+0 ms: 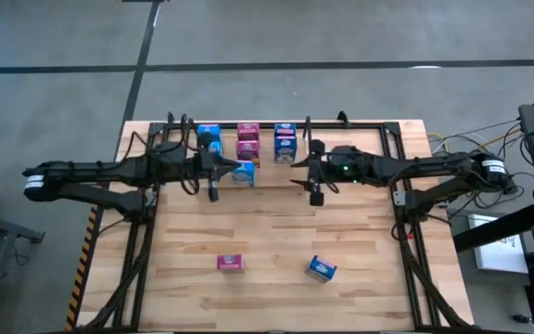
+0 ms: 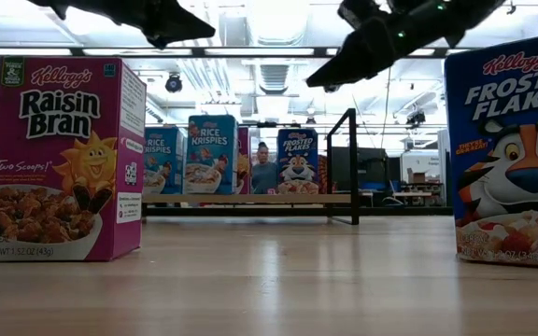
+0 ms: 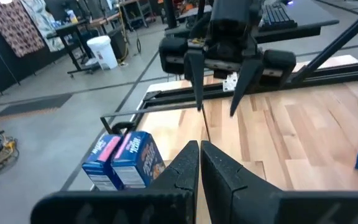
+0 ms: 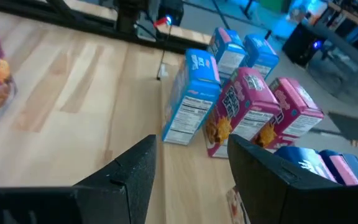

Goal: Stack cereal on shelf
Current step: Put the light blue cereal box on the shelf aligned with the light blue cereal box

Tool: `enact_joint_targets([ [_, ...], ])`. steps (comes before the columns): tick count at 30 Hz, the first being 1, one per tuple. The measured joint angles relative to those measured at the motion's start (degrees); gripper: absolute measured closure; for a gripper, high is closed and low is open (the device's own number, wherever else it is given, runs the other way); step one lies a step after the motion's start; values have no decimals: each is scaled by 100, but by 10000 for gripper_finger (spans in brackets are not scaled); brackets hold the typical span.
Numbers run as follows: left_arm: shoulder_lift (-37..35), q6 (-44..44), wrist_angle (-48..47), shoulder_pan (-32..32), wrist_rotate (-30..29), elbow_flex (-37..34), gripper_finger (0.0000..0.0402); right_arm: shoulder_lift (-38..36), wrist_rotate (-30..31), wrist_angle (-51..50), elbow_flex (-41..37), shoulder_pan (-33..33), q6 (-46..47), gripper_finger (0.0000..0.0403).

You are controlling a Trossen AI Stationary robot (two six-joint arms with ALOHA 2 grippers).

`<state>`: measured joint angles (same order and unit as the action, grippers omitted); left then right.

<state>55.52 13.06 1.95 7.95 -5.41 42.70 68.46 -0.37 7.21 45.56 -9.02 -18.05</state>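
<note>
1. cereal, loose stock: pink box (image 1: 230, 263) and blue box (image 1: 321, 269) lay on the near half of the tabletop (image 1: 276, 232), well apart from each other and from the shelf (image 1: 360, 125).
2. cereal, shelved stock: blue (image 1: 209, 137), pink (image 1: 247, 139) and blue (image 1: 285, 141) groups stood upright in a row at the far edge, within the black rods. one further blue box (image 1: 243, 173) sat just in front of that row, beside the left claw.
3. handling, judged: thin card cartons, light, stiff along the edges, easily dented on the broad faces; smooth printed skin likely a little slippery. best taken across the two narrow sides, near mid-height, with gentle pressure.
4. orientation: pink loose box lay with long axis running left to right in the high view; blue loose box lay slightly skewed from that line. in the low view both showed printed fronts facing the near edge.
5. left claw (image 3: 199, 163): clenched, empty, hung above the tabletop just in front of the shelf.
6. right claw (image 1: 314, 184): released, nothing between the fingers, hung just in front of the shelf's right half, pointed toward the shelved row in its wrist view.
</note>
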Motion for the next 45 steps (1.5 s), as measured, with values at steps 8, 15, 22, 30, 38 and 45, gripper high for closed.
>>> enact_joint_targets([
  [8,332,-270,-444,-4,65,346,401,-599,-336,471,-545,-2,0,218],
  [15,738,-567,-1681,-10,197,1018,401,-1050,-463,734,-939,0,2,218],
  [22,1330,-876,-2973,-10,197,1725,380,-1243,-463,745,-988,0,48,220],
  [30,1934,-916,-3832,-10,192,2381,289,-1256,-461,683,-992,-2,34,220],
  [38,2318,-745,-4689,-10,184,2822,204,-1256,-461,681,-992,0,-90,220],
  [45,2650,-347,-4700,-6,-350,2919,159,-1256,-458,727,-992,0,-122,220],
])
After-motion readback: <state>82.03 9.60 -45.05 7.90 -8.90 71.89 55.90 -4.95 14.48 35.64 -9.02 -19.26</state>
